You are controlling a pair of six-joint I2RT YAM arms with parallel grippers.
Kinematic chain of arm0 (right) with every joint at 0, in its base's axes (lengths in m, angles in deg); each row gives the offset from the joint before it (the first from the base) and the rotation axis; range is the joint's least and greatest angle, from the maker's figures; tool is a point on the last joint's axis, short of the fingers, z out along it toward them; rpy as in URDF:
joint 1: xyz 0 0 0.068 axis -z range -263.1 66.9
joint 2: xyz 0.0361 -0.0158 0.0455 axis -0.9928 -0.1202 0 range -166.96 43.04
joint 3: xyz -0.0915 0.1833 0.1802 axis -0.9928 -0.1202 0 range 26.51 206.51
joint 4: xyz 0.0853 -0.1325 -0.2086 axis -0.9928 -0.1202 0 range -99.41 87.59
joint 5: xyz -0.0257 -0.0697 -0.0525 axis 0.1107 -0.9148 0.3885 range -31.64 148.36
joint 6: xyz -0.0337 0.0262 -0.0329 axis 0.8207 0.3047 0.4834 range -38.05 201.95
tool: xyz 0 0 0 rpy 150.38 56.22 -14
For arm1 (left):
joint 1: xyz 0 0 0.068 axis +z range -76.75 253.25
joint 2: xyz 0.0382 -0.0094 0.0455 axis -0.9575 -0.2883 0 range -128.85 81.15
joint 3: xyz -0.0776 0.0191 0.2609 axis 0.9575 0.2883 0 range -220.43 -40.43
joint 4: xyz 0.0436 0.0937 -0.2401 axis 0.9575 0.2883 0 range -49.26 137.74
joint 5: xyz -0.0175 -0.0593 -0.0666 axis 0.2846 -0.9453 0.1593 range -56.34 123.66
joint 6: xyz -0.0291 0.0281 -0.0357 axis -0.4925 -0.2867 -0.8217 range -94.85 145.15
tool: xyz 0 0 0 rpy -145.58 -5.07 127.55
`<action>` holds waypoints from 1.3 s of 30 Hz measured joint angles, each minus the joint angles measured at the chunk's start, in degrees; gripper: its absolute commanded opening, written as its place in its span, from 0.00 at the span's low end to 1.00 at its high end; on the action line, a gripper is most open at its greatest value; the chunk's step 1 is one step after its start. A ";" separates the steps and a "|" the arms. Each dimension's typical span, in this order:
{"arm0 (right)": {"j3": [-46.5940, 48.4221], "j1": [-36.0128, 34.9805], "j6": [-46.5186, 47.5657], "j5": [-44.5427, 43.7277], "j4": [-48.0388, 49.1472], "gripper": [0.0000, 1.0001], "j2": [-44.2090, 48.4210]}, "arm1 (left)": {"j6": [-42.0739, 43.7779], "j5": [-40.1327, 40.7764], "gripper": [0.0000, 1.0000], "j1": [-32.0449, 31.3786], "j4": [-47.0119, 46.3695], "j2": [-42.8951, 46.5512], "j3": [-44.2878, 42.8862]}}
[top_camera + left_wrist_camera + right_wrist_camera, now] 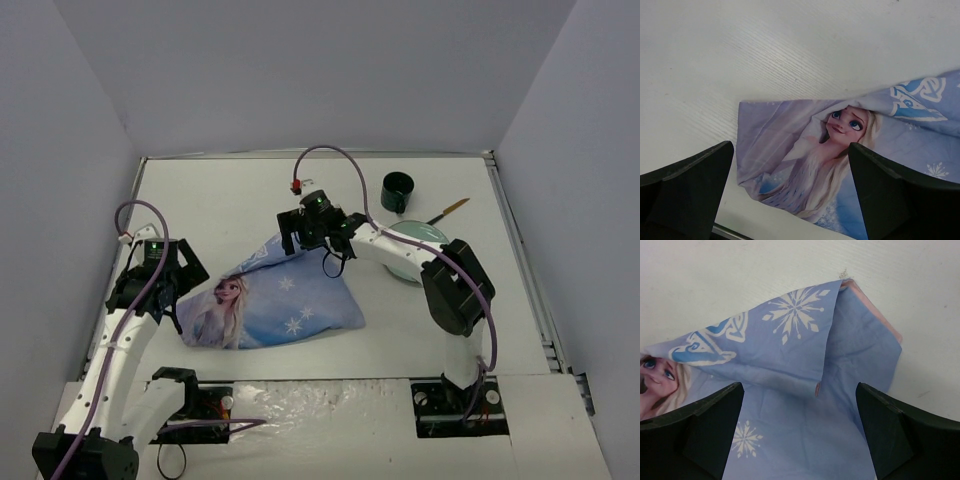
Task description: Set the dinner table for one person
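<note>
Jaws wide, empty, over placemat [790, 425]

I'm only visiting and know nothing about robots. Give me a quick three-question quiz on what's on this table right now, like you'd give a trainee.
1. True or false: the blue placemat lies fully spread out flat on the dinner table.
2. What stands just beyond the pale green dish, toward the far wall? A) a dark cup B) a bottle C) a folded napkin
3. Which is over the placemat's end with the printed face: the left gripper or the right gripper?

Key: 1. False, part of it is folded over. 2. A. 3. The left gripper. Both grippers are open.
</note>
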 measured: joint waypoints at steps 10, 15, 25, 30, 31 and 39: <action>1.93 -0.13 0.02 0.49 -0.62 0.90 -5.97 | -1.03 -0.97 0.97 0.00 0.13 0.00 2.46; 2.66 -0.13 -3.48 -1.39 -0.55 0.88 -5.98 | -1.21 -1.98 0.97 0.00 0.07 -0.06 3.22; 2.87 -0.20 -10.23 -3.66 -0.55 0.81 -5.98 | -1.31 -3.19 0.97 0.00 -0.52 -0.06 4.22; 2.87 -0.59 -13.03 -3.64 -0.55 0.76 -6.34 | -1.31 -3.59 0.97 0.00 -0.76 -0.06 4.78; 2.87 -0.72 -13.47 -3.62 -0.52 0.75 -6.62 | -1.31 -3.63 0.97 0.00 -0.78 -0.06 4.86; 2.87 -1.25 -15.22 -3.26 -0.51 0.63 -10.65 | -1.31 -4.25 0.97 0.00 -0.91 -0.04 5.08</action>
